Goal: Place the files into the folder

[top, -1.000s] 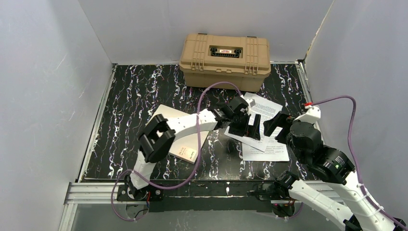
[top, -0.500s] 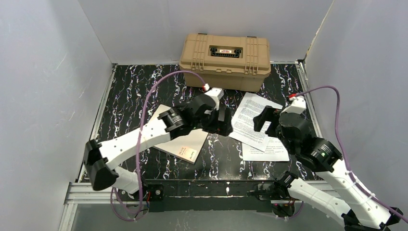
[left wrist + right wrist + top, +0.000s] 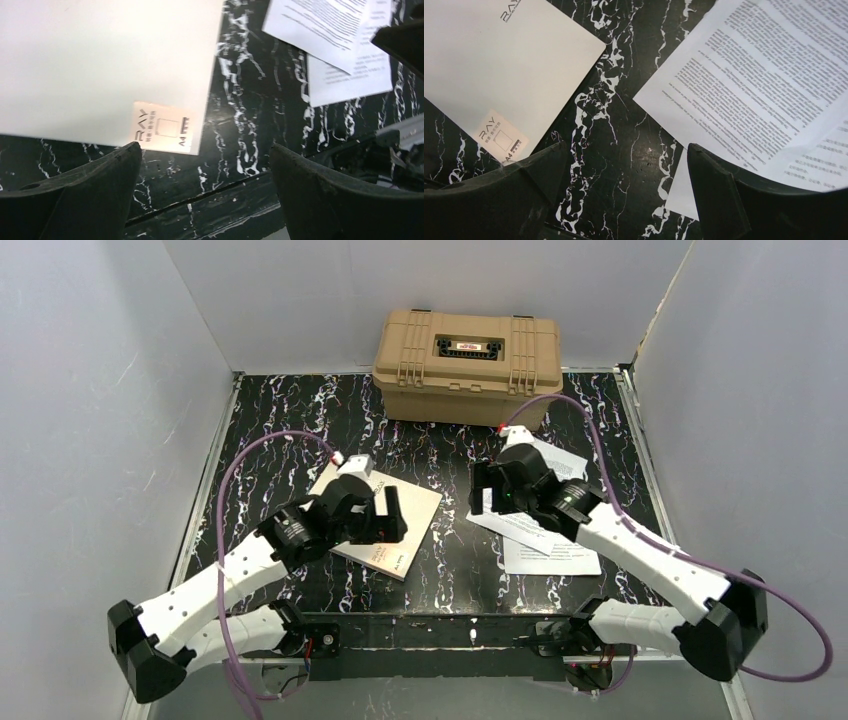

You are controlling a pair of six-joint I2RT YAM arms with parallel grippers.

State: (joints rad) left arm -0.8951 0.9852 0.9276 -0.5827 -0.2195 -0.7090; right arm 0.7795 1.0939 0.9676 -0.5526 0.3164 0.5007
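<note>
Hovering wide and empty: left tool, above the near corner of the closed folder, left-centre of the bench. Right tool, equally wide, empty, at the edge of the files, right-centre. Recommended: catch the folder's free edge low and open it fully before moving paper.

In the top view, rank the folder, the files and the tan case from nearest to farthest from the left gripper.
1. The folder, directly beneath the left gripper.
2. The files, across to its right.
3. The tan case, far behind, at the back.
</note>
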